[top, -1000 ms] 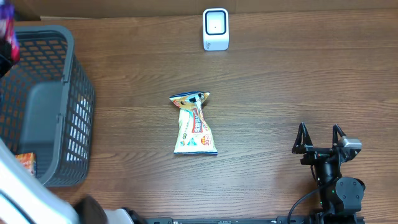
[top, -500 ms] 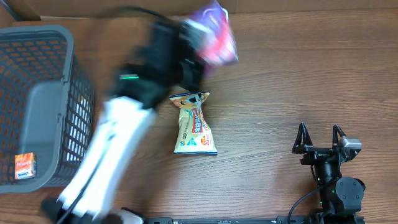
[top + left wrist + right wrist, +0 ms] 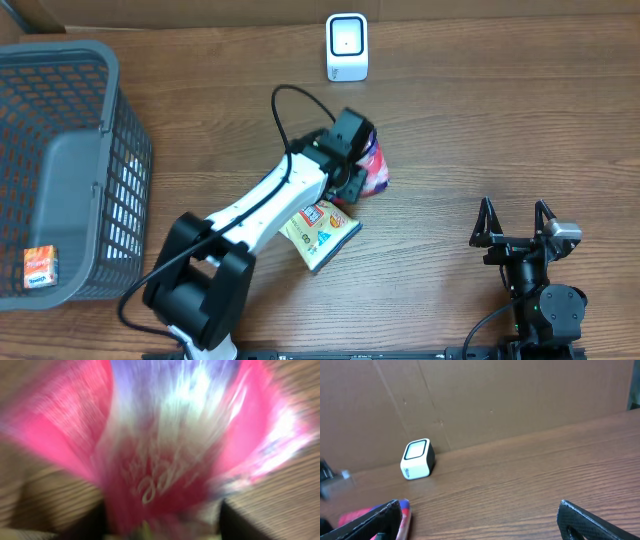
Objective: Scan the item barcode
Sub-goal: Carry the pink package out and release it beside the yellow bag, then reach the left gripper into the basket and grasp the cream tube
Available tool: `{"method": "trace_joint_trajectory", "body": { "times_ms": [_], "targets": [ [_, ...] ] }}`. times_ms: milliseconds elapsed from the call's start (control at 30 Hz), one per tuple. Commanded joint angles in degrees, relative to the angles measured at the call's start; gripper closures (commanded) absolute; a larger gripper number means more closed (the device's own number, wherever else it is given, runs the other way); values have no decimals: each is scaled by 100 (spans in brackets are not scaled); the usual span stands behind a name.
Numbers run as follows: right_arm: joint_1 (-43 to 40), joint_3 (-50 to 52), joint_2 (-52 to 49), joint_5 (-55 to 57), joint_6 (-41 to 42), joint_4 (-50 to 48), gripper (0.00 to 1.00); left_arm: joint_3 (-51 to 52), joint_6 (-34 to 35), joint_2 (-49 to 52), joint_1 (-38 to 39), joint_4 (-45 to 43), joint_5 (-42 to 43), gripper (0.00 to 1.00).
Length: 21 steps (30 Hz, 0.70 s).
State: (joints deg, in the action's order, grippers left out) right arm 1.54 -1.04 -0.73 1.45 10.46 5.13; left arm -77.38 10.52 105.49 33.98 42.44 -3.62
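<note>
L end effector [image 3: 354, 172] hung over mid bench [image 3: 480, 120], right at the pink pouch [image 3: 377, 170]. Pouch was prob. resting on the wood, well near of the scanner [image 3: 347, 47], which stood at the far edge. L wrist view was all blur: pouch filled it, dark fingers [image 3: 87, 522] in both lower corners w/ pouch between them. Couldn't tell if it was gripped or loose. Yellow pouch [image 3: 322, 232] lay tilted just near-left of the pink one, partly under the arm. R end effector [image 3: 515, 222] stood wide, holding nothing, at near right, well apart. Basket [image 3: 120, 150] at left held a small orange box [image 3: 40, 266].
</note>
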Motion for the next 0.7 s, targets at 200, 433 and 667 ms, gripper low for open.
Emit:
{"method": "trace_joint_trajectory", "body": {
  "times_ms": [200,433,667],
  "targets": [
    [-17,59,57,-4,-4,-39,0,-4804,-804,-1943,-1147,2463,-1397,0],
    [-17,59,57,-2,-4,-39,0,-6201,-396,-2004,-5442,3864,-391,0],
    [-17,59,57,-4,-4,-39,0,-4931,-398,-992,-8078,3884,1652,0]
  ]
}}
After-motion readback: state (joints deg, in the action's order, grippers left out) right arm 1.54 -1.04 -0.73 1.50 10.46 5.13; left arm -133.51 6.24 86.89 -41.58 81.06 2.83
